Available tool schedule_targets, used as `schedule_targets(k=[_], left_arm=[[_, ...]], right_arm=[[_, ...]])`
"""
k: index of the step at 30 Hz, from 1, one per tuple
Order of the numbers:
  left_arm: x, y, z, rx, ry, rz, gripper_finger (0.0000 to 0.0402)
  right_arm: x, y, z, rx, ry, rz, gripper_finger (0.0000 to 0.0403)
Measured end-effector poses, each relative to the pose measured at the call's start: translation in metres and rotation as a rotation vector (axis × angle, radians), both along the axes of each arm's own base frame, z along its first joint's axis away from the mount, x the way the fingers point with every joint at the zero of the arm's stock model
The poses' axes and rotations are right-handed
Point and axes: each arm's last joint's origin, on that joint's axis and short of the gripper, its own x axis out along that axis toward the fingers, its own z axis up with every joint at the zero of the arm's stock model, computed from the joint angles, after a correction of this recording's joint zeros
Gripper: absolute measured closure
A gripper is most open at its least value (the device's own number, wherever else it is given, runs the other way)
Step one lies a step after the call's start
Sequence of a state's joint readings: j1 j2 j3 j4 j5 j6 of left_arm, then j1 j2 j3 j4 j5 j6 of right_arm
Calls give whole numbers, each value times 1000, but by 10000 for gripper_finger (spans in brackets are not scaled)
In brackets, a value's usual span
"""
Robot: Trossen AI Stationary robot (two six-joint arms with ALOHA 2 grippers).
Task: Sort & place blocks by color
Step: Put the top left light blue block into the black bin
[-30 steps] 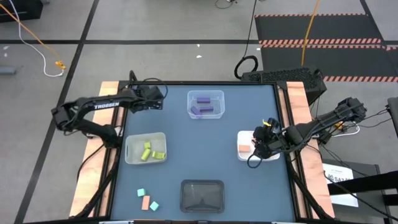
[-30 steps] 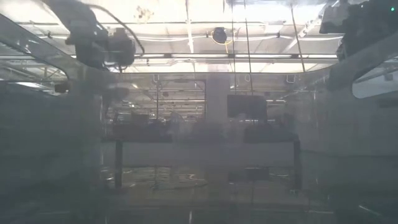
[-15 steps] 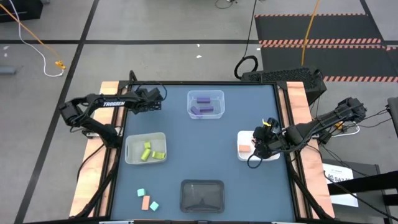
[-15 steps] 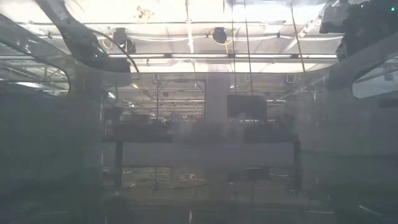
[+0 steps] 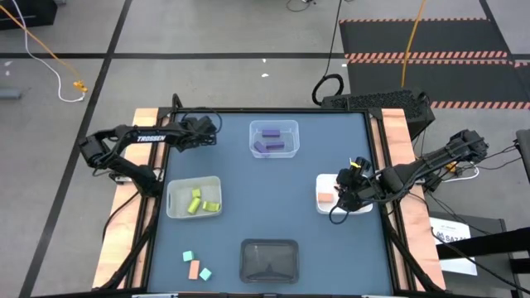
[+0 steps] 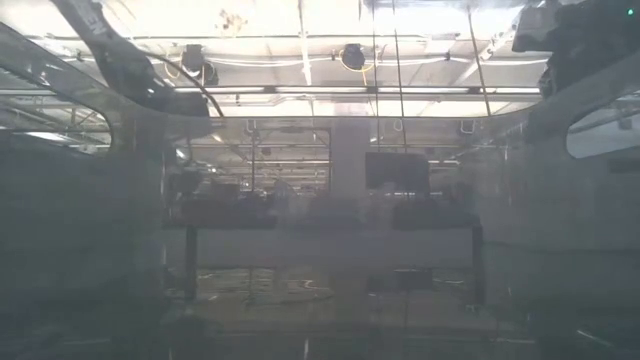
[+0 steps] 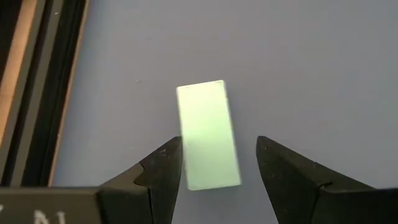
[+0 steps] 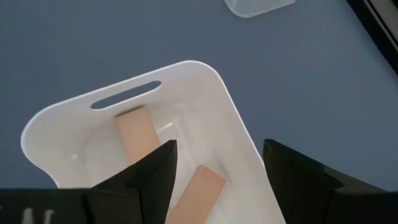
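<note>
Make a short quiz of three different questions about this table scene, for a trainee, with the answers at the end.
1. True or false: the left pincer is open around a light green bar lying on the table.
2. Which tray holds the purple blocks? A) the black tray B) the clear tray C) the white tray
3. Fill in: the right pincer hangs over the white tray, which holds ___ salmon blocks.

Key: 1 true. 2 B. 3 two.
</note>
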State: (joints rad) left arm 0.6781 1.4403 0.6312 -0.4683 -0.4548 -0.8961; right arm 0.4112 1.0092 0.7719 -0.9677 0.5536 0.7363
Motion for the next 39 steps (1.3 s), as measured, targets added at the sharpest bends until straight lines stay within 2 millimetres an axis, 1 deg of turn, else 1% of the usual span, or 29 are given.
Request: schedule_targets(k=[8, 13, 16, 20, 27, 30, 33, 36, 39], left_arm=[[-12, -5, -14, -18, 14, 44, 195], [-15, -7, -19, 2, 0, 47, 196], [-14, -6, -19, 6, 2, 30, 218], [-13, -5, -19, 24, 15, -20, 271], [-11, -4, -19, 34, 12, -34, 272], [-10, -6, -15, 45, -15, -40, 272], [-5, -8, -7, 74, -83, -68, 272], [4, -11, 5, 135, -188, -115, 270], [15, -17, 22, 215, -315, -196, 269]], right_arm=[[0, 0, 0, -7, 7, 13, 174], [0, 0, 0, -7, 6, 15, 174], [1, 0, 0, -3, -4, 15, 174], [2, 1, 1, 0, -12, 15, 174], [2, 1, 1, 0, -12, 15, 174], [2, 1, 1, 0, -12, 16, 174], [2, 1, 1, 0, -12, 15, 174], [2, 1, 1, -6, -17, 14, 174], [3, 0, 2, -35, -43, 2, 174]])
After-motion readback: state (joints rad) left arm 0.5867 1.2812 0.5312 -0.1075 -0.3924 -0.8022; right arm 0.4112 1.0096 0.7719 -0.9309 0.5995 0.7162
